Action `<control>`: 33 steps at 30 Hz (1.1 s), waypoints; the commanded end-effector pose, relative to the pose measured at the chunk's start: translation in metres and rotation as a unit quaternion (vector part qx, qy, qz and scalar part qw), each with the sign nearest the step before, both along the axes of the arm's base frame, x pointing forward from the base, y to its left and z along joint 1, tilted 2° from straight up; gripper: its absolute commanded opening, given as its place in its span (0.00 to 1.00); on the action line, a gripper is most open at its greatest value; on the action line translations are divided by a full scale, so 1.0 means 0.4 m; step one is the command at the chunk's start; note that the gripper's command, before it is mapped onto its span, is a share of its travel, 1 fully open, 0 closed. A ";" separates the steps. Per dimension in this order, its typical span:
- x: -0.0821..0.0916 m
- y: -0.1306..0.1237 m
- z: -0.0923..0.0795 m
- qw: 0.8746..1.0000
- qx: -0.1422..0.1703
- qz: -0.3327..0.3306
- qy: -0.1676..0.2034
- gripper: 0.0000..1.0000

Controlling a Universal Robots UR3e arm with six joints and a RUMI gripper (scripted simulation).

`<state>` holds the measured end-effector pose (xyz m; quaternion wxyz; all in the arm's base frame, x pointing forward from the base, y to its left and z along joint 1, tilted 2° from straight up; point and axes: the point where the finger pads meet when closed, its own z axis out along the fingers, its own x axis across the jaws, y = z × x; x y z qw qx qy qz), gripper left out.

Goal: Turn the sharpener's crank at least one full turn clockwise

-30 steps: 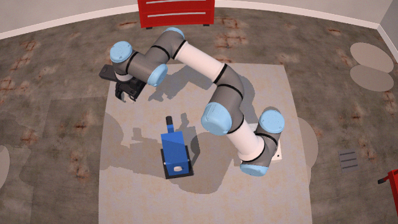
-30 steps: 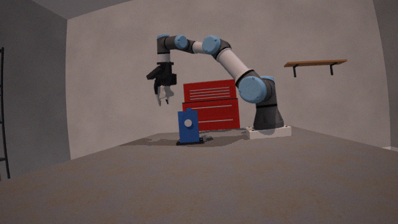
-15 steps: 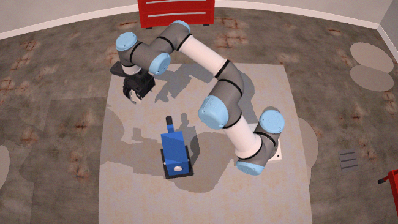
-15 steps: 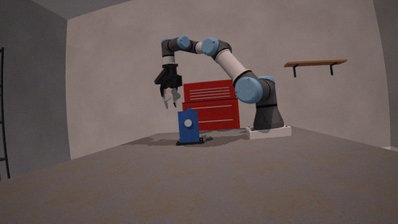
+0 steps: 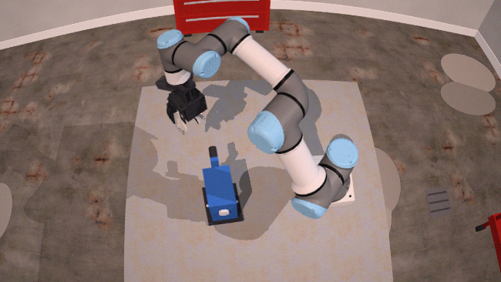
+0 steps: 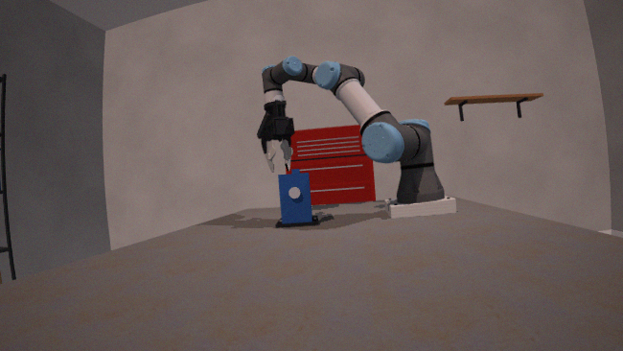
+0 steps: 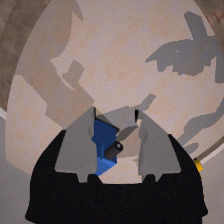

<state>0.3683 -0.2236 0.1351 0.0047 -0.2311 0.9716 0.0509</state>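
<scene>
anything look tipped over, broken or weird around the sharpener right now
Nothing stands out. The blue sharpener stands upright and square on its black base, with the crank sticking out the far end. The gripper hangs above and short of the crank, part open, holding nothing.

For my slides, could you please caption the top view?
Empty pincer hovers beyond the blue sharpener's crank.

Gripper (image 5: 187, 124) part-open, empty; apart from blue sharpener (image 5: 220, 190)
</scene>
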 end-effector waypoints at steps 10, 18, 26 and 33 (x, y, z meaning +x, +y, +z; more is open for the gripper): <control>-0.093 0.069 0.003 0.981 0.129 -0.143 0.025 0.32; -0.129 0.113 0.026 0.957 0.190 -0.217 0.037 0.32; -0.134 0.121 0.031 0.946 0.211 -0.241 0.040 0.32; -0.132 0.134 0.009 0.946 0.211 -0.241 0.040 0.32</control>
